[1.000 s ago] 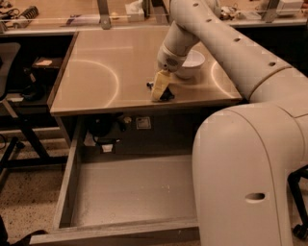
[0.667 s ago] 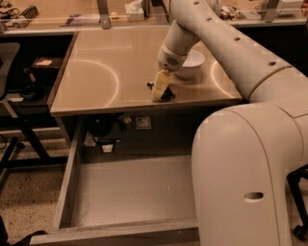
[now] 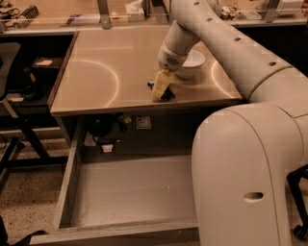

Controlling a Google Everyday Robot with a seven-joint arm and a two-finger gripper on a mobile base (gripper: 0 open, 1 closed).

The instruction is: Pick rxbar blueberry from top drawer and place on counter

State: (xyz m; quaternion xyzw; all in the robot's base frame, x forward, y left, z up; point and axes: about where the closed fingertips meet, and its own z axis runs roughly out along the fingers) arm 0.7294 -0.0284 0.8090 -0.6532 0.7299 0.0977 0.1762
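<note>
My gripper (image 3: 161, 94) is down at the counter (image 3: 101, 72), near its front edge and just left of the white bowl (image 3: 193, 61). It is opening around the rxbar blueberry (image 3: 169, 96), whose dark wrapper pokes out on both sides of the yellow fingers (image 3: 160, 82) and touches or nearly touches the countertop. The top drawer (image 3: 127, 192) is pulled open below the counter; the part of its pale bottom that shows is bare.
My arm reaches from the upper right over the counter, and my white body (image 3: 240, 182) hides the drawer's right part. A cluttered bench (image 3: 72, 12) runs behind the counter. A dark chair and shelf (image 3: 19, 72) stand at the left.
</note>
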